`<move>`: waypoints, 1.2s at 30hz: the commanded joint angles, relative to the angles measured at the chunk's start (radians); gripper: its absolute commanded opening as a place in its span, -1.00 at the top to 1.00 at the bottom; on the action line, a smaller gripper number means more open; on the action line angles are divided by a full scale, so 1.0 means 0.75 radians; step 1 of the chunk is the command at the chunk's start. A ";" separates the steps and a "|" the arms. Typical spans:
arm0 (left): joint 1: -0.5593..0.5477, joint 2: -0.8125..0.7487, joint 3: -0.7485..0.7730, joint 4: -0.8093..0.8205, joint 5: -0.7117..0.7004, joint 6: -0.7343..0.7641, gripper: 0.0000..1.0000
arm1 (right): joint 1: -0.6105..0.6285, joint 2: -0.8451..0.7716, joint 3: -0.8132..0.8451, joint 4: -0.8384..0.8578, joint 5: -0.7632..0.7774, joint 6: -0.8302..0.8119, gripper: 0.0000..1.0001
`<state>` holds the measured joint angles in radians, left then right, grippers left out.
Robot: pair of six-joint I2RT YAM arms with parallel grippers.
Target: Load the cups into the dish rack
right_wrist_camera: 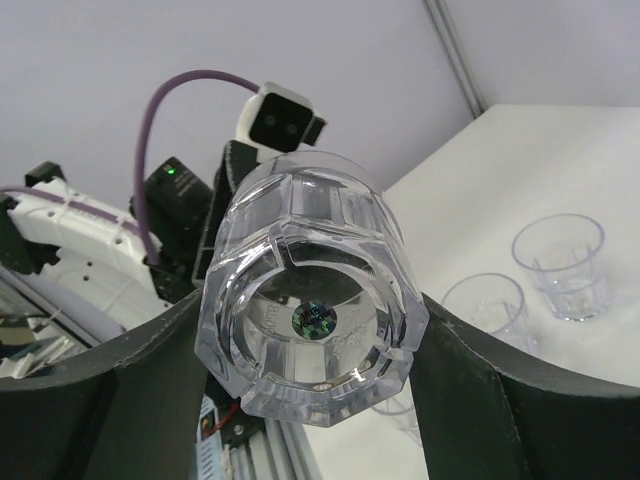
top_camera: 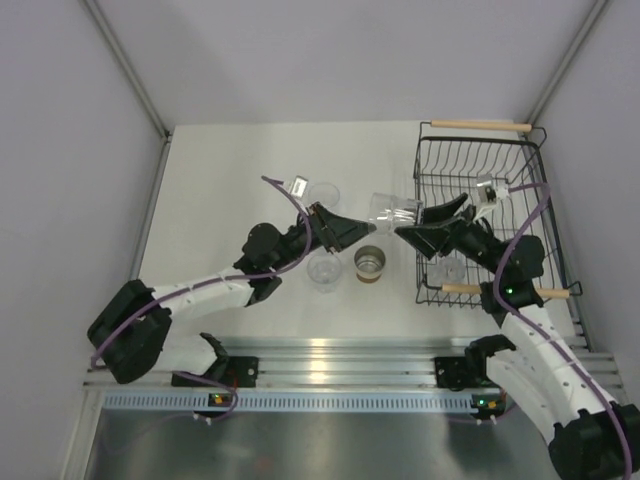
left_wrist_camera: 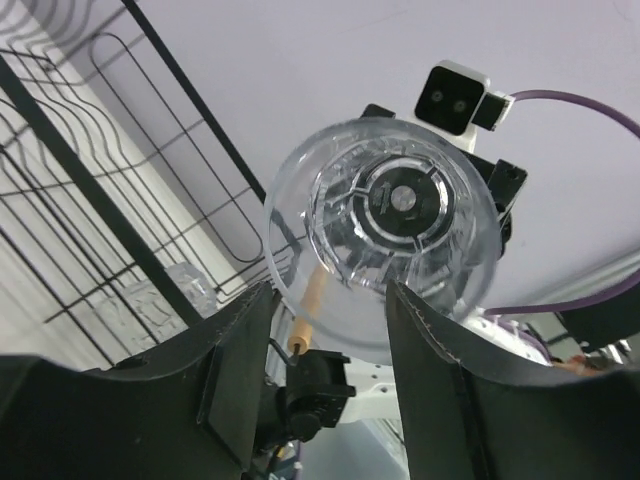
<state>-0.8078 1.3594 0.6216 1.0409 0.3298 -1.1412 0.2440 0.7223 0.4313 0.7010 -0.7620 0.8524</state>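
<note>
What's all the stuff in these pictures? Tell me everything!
table: one, white, under everything
dish rack: one, black wire, wooden handles, table's right side
held cup: one, clear, in the air left of the rack
table cups: three, clear, standing on the table
rack cup: one, clear, inside the rack's near end
silver cup: one, silver inside, tan outside, on the table
arms: two, white and black, near edge
left gripper: one, black, open at the held cup's mouth
right gripper: one, black, shut on the held cup
</note>
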 commanded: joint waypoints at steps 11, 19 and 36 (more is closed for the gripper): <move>0.206 -0.548 0.232 -1.064 -0.027 0.558 -0.15 | -0.284 -0.008 0.470 -0.660 0.077 -0.376 1.00; 0.582 -0.465 0.617 -1.584 0.243 0.808 -0.15 | -0.562 0.129 0.736 -1.243 0.220 -0.655 1.00; 0.932 -0.403 0.611 -1.719 0.111 1.129 -0.15 | -0.338 0.491 0.904 -1.765 1.060 -0.869 1.00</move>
<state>-0.1116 1.1011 1.0893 -0.2501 0.4721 -0.3649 -0.0532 1.0721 1.0626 -0.6056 -0.1223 0.2321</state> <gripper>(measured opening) 0.572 0.693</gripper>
